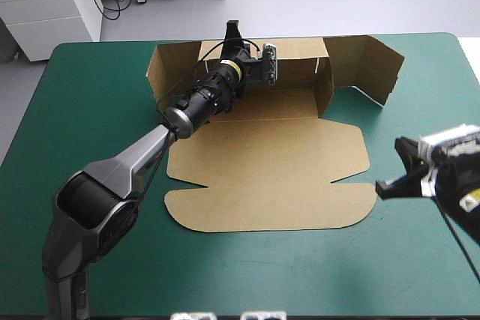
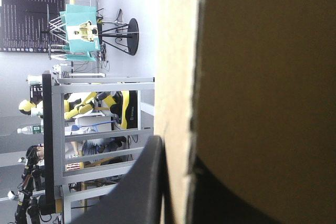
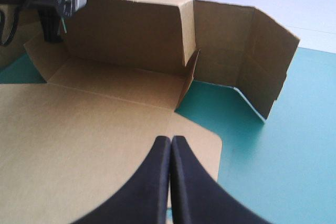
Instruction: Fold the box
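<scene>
Box [image 1: 270, 162] stands half-raised, its twelve o'clock wall pinched by the left gripper [image 1: 234, 38], the right gripper [image 3: 171, 141] clenched empty near four o'clock.

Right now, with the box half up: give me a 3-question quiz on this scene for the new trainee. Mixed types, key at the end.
1. Fill in: the box's big front panel lies ___ on the teal-green cover.
2. What does the left gripper hold? A) the raised back wall B) the front panel C) nothing
3. True or false: the right gripper is clamped on the box.
Key: 1 flat. 2 A. 3 false: its fingers are shut on nothing, by the front panel's right corner.
</scene>
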